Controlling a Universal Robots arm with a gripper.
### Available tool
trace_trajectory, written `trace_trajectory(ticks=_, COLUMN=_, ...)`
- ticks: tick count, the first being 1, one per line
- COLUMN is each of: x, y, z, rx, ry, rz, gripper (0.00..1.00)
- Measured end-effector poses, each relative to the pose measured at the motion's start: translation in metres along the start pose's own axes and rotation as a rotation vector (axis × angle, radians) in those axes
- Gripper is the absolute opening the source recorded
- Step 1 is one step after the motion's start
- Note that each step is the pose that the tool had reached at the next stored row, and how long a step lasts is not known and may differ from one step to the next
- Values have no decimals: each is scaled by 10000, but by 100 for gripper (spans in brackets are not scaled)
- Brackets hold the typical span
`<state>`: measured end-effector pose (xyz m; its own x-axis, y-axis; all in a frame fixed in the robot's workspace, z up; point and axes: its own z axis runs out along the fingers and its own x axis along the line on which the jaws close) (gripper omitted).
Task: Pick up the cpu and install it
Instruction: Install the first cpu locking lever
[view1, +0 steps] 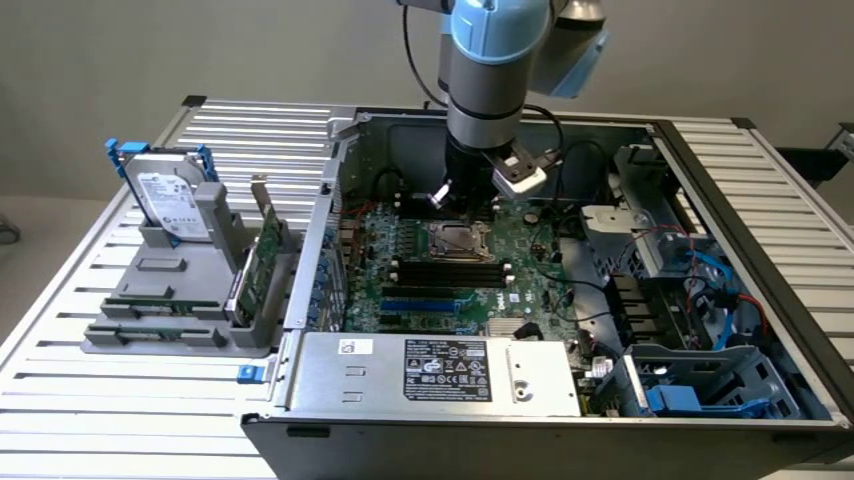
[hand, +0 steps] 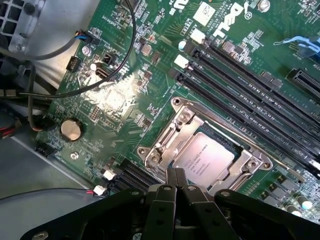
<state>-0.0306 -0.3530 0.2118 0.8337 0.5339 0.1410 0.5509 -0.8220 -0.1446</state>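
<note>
The cpu (hand: 207, 157), a small silver-grey square with faint print, lies flat inside the metal socket frame (hand: 165, 145) on the green motherboard (hand: 125, 95). In the exterior view the socket with the cpu (view1: 457, 241) sits mid-board inside the open computer case. My gripper (hand: 176, 176) is shut, its black fingers pressed together with nothing between them. It hovers just above the socket frame's edge, beside the cpu. From outside, the gripper (view1: 463, 208) hangs straight down from the arm over the socket.
Black memory slots (hand: 250, 95) run beside the socket, and black cables (hand: 100, 75) cross the board near a coin battery (hand: 70, 129). At the exterior view's left, a grey rack (view1: 174, 290) holds an upright hard drive (view1: 174, 200) and green cards (view1: 267, 255). Case walls (view1: 327, 210) ring the board.
</note>
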Motion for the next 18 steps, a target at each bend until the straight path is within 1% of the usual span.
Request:
trace_trajectory(ticks=5, x=-51, y=46, z=-72, rx=27, ry=-40, rz=9, gripper=11)
trace_trajectory(ticks=9, x=-89, y=77, z=-127, rx=58, ry=-90, rz=21, gripper=11)
trace_trajectory(ticks=13, x=-201, y=67, z=-166, rx=62, ry=-94, rz=22, gripper=11)
trace_trajectory(ticks=18, x=-283, y=86, z=-254, rx=66, ry=-102, rz=23, gripper=11)
